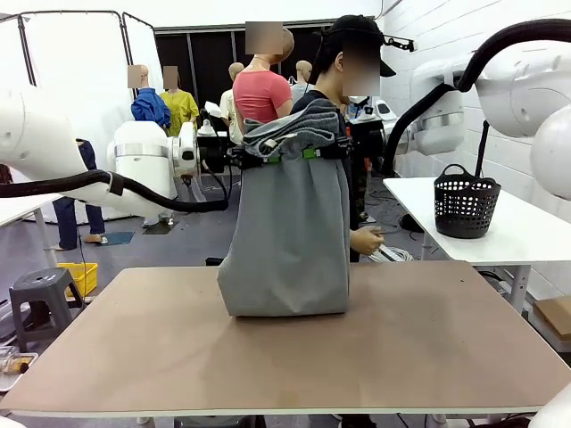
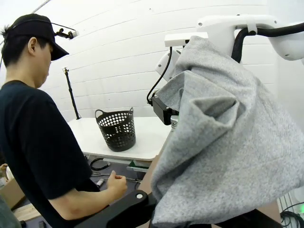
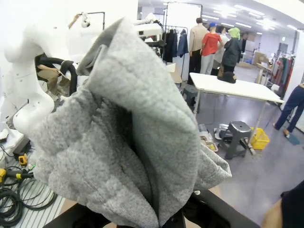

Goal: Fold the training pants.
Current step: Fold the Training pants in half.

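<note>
The light grey training pants [image 1: 285, 232] hang upright over the middle of the brown table [image 1: 285, 357], and their lower end hangs flat at the tabletop. My left gripper [image 1: 259, 161] is shut on the left of the gathered top edge. My right gripper [image 1: 323, 152] is shut on the right of it, level with the left one and close to it. In the left wrist view the grey pants [image 2: 228, 142] drape over my own fingers and hide them. The pants' folds [image 3: 128, 142] likewise cover the fingers in the right wrist view.
A person in a black shirt and cap [image 2: 33, 142] stands at the far side just behind the pants, one hand [image 1: 366, 239] near the table edge. A black mesh basket [image 1: 466, 201] sits on a white side table [image 1: 508, 232] at the right. A grey stool [image 1: 40, 294] stands at the left.
</note>
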